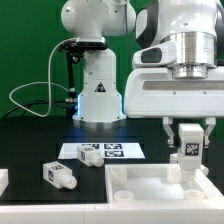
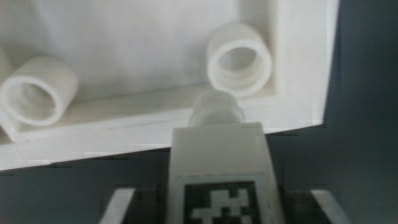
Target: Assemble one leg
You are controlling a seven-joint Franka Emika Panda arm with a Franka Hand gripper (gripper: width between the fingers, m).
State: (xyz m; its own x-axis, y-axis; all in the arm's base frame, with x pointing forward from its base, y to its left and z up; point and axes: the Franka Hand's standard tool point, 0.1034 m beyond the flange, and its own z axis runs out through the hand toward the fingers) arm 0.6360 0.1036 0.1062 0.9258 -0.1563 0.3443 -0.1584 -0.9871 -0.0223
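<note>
My gripper (image 1: 188, 152) is shut on a white leg (image 1: 187, 147) with a black-and-white tag, held upright just above the large white rimmed panel (image 1: 150, 195) near its front right corner. In the wrist view the leg (image 2: 221, 160) runs from between my fingers (image 2: 121, 205) toward the panel (image 2: 143, 60), its tip close to a round socket (image 2: 238, 55) in a corner. A second socket (image 2: 36, 90) shows in the other corner. Another leg (image 1: 60, 175) lies on the table at the exterior view's left.
The marker board (image 1: 100, 152) lies on the black table behind the panel. The arm's white base (image 1: 97, 90) stands at the back with cables to its left. A white part (image 1: 3, 182) shows at the left edge.
</note>
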